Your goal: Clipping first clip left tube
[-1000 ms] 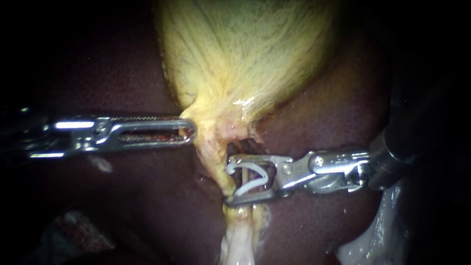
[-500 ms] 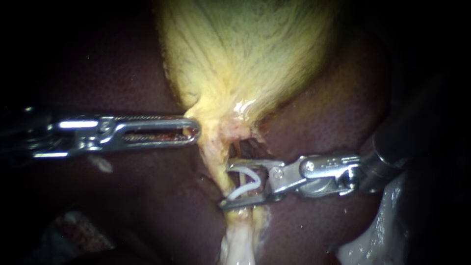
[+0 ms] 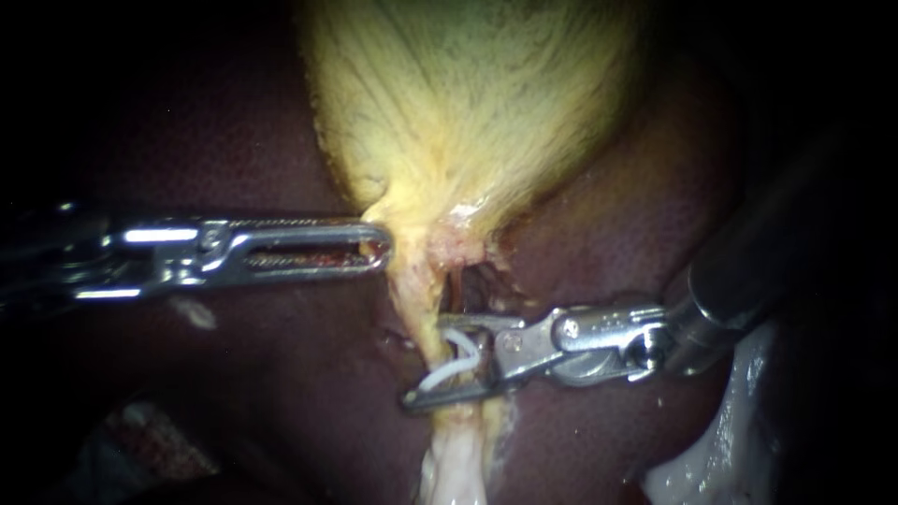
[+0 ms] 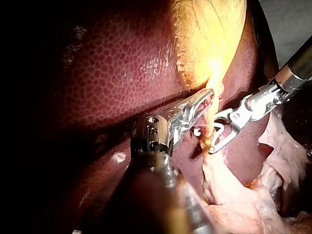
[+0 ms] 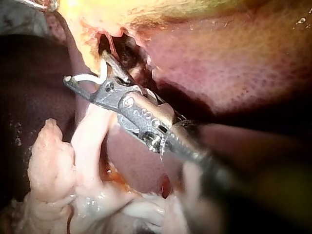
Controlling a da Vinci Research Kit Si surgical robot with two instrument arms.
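Both jaws of your right instrument [image 3: 426, 363] hold the white clip [image 3: 458, 346] half-spread astride the left tube [image 3: 416, 304], whose long axis runs from the gallbladder [image 3: 468, 112] neck crosswise through the jaw gap over the liver [image 3: 281, 393], while your left instrument [image 3: 374, 248] pinches that neck in its jaws.

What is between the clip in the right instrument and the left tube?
Nothing visible. The clip in the right instrument straddles the tube. The left instrument grips the gallbladder above it, clear of the clip.
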